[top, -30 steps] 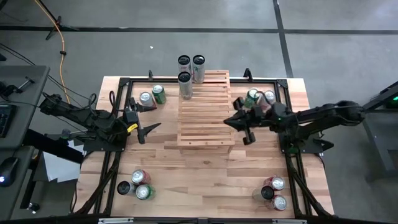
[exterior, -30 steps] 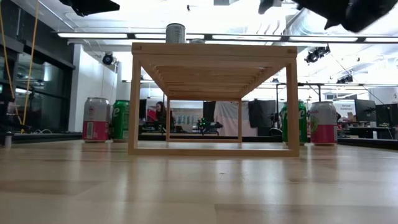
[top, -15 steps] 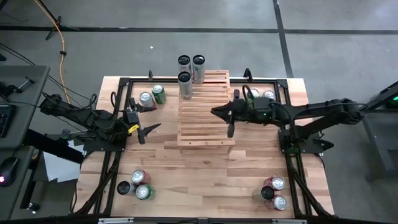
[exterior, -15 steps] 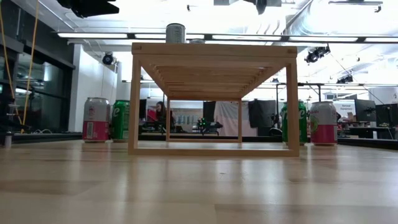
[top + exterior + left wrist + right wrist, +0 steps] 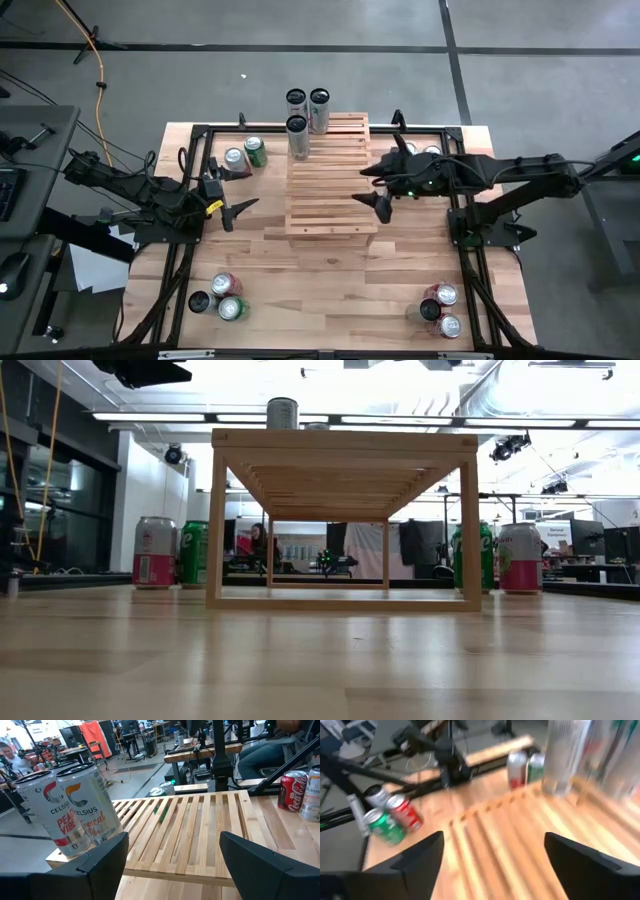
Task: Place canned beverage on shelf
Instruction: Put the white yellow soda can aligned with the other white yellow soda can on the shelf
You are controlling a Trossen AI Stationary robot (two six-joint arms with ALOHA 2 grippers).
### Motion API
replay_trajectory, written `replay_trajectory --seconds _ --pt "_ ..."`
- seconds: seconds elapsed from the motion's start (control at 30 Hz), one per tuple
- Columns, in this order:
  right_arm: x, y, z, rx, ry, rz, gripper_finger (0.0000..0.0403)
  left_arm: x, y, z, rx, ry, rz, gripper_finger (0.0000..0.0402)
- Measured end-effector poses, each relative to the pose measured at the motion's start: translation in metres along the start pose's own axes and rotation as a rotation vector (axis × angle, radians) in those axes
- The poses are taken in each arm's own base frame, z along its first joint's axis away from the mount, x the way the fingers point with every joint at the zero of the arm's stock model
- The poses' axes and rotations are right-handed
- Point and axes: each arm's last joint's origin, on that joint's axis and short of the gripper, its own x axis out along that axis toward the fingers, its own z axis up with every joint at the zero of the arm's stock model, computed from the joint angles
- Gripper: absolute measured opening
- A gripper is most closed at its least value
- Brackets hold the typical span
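The right gripper (image 5: pixel 381 186) is held over the right edge of the shelf (image 5: pixel 328 180), its fingers (image 5: pixel 420 857) spread wide with nothing between them; the left gripper (image 5: pixel 240 188) waits just left of the shelf, fingers (image 5: pixel 107 855) likewise spread and empty.

Three tall cans (image 5: pixel 307 112) are seen standing at the far end of the shelf; the rest sit on the surface (image 5: pixel 330 290): a pair (image 5: pixel 244 154) at far left, a pair (image 5: pixel 420 154) at far right behind the right arm, three (image 5: pixel 220 300) at near left, three (image 5: pixel 438 310) at near right.

Step in hand is judged to be fetching the next can; the far-right pair is nearest the right gripper. For a clean pick, one can should be approached from the side, fingers kept open past its width, closed at mid-height and lifted straight up, so the neighbour touching it is not knocked; on the shelf it should be set squarely across the slats, beside the standing cans and clear of them.

Materials: shelf of pale wood slats with gaps between, flat, on an open frame seen from the low view; surface of banded wood planks; cans smooth, thin-walled metal cylinders, glossy print, likely slippery and easily dented; fingers dark, flat, matte.
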Motion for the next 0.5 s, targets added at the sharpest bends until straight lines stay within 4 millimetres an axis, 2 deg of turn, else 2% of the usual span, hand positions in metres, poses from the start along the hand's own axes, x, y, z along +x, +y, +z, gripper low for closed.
replay_trajectory --seconds 0.2,0.5 --pt "-0.023 0.01 -0.013 0.259 0.249 -0.002 0.035 0.0 0.0 0.0 -0.001 0.0 -0.001 0.0305" --pt "-0.034 0.047 -0.067 0.611 0.774 -0.155 0.035 0.0 0.0 0.001 -0.015 -0.006 -0.001 0.0305"
